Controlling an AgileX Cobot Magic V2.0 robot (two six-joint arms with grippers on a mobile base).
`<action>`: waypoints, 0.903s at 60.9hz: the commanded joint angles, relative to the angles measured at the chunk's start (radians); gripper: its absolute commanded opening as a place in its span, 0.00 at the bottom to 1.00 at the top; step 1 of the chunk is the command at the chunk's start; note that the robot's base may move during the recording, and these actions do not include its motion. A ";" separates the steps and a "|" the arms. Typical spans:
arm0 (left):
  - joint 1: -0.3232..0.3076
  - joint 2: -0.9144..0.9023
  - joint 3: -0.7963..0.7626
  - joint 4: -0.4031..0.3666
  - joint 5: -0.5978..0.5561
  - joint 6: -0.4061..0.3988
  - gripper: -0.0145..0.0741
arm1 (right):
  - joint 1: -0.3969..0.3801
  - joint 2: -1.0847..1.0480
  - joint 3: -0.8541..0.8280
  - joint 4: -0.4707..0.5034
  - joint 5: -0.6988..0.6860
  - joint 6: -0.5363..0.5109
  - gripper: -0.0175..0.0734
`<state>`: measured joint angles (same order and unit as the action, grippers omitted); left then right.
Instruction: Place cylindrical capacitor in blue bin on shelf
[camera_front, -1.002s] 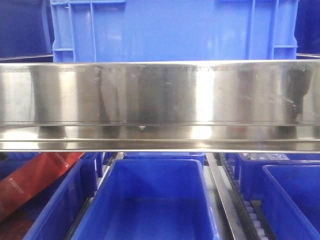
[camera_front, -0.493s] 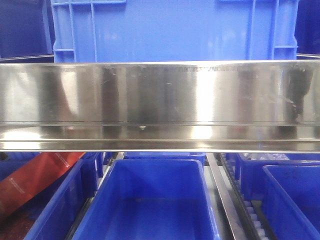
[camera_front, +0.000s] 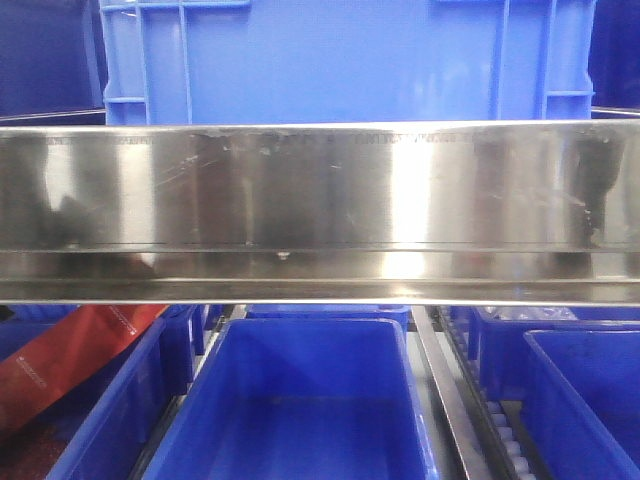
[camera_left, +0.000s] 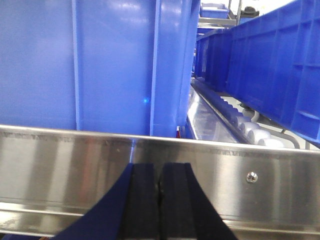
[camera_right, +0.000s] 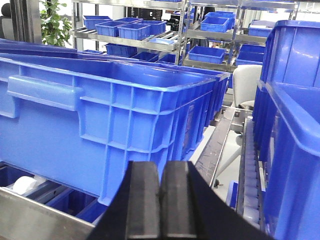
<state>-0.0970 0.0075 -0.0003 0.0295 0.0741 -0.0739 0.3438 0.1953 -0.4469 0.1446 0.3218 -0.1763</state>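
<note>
Across the last second almost nothing has shifted in the front view: only the reflections sliding on the shelf rail have changed, with dark patches now showing toward 9 o'clock. I take that to mean an arm is moving nearby but no delivery is under way. One large blue bin stands above the rail at 12 o'clock. Below it at least four smaller bins show: the open bin at 6 o'clock, which looks empty, one at 8 o'clock, and two at 4 o'clock. One orange-red object lies in the 8 o'clock bin. The left gripper and right gripper each have their pads pressed together with nothing visible between them. The cylindrical capacitor appears in no view, so the pick likely lies ahead.
</note>
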 joint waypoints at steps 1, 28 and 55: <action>0.002 -0.007 0.000 -0.007 -0.023 0.004 0.04 | -0.003 -0.005 0.002 -0.011 -0.023 -0.009 0.01; 0.002 -0.007 0.000 -0.007 -0.039 0.004 0.04 | -0.003 -0.005 0.002 -0.011 -0.023 -0.009 0.01; 0.002 -0.007 0.000 -0.007 -0.039 0.004 0.04 | -0.003 -0.005 0.002 -0.011 -0.023 -0.009 0.01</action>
<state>-0.0970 0.0057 0.0012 0.0274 0.0618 -0.0723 0.3438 0.1936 -0.4469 0.1440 0.3218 -0.1763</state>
